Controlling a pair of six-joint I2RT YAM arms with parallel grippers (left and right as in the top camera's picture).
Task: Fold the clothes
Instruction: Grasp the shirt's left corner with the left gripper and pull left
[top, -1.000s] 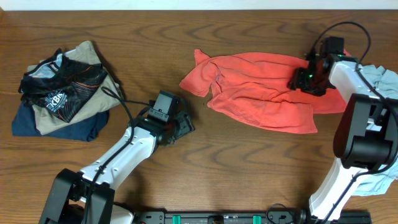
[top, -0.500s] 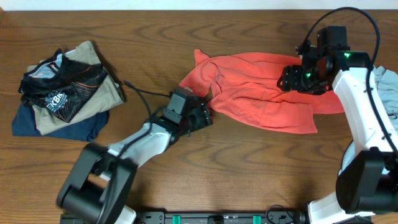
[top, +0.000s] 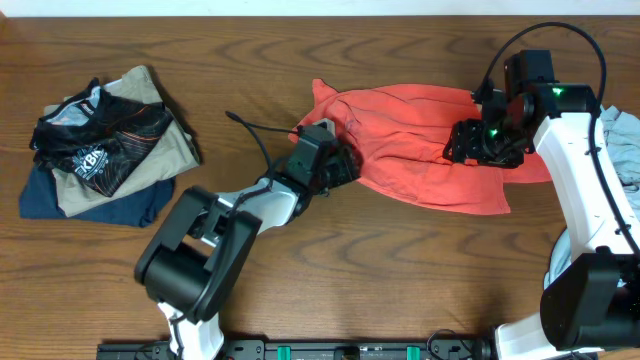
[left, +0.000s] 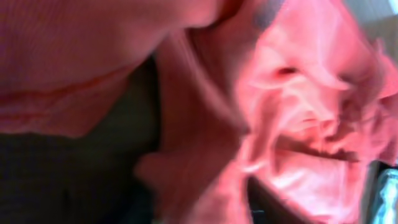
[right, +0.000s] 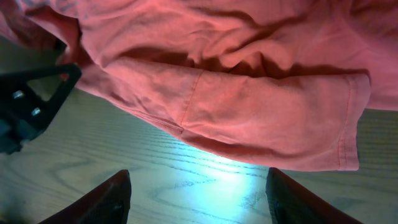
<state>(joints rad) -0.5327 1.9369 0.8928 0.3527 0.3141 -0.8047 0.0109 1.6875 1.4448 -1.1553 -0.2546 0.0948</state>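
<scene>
Wood desk (top: 400, 280) gives open room in front. Nearer the front, the left hand (top: 338, 165) sits in the red T-shirt (top: 420, 160) at its left edge, grip impossible to tell. The shirt runs left-right mid-desk. The right hand (top: 475, 143) hovers spread wide, empty, at its right end.

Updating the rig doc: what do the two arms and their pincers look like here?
Both arms are alike: white link shells with black joint housings. The left arm trails a thin black cable; the left pincer is black. The right arm carries a looped black cable and green lights; the right pincer is black, and its fingers are dark and tapered.
</scene>
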